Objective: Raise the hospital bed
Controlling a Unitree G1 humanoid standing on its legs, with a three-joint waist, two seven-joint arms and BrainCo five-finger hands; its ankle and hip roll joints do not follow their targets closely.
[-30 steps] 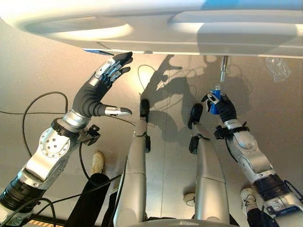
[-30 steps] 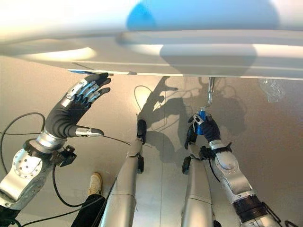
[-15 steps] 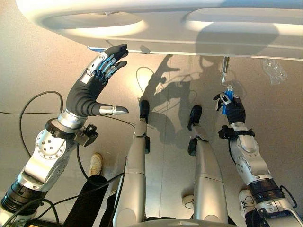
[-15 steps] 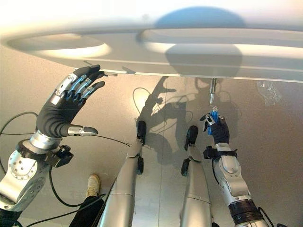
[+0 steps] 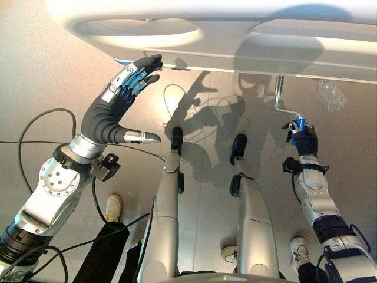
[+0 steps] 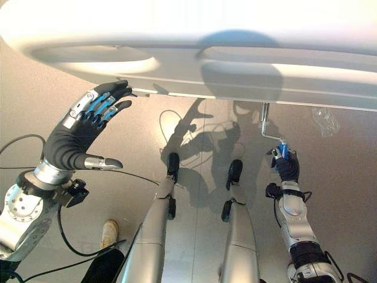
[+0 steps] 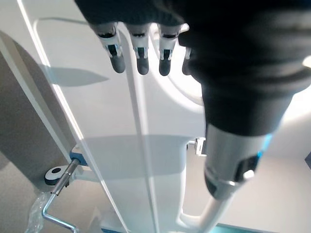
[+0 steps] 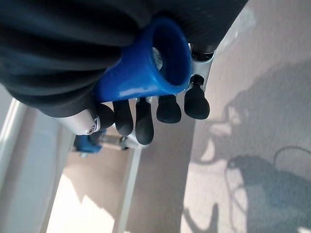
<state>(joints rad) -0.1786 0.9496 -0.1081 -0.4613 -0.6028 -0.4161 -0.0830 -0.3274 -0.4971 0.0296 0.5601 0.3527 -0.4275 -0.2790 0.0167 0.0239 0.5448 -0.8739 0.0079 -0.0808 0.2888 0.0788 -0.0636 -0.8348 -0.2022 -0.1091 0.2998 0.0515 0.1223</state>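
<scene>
Bed: the white hospital bed (image 5: 235, 29) footboard spans the far side of our workspace.
Crank: metal crank (image 5: 278, 97) hangs below the board, blue handle (image 8: 146, 63) at its end.
Right hand (image 5: 303, 140): fingers curled round the handle.
Left hand (image 5: 121, 97): fingers straight, holding nothing, tips near the board's lower edge.
Handling: we judge the crank rigid and stiff-turning; grip the handle.
Containers: none visible.

No readable text, label, number or sign appears on anything in these views.
</scene>
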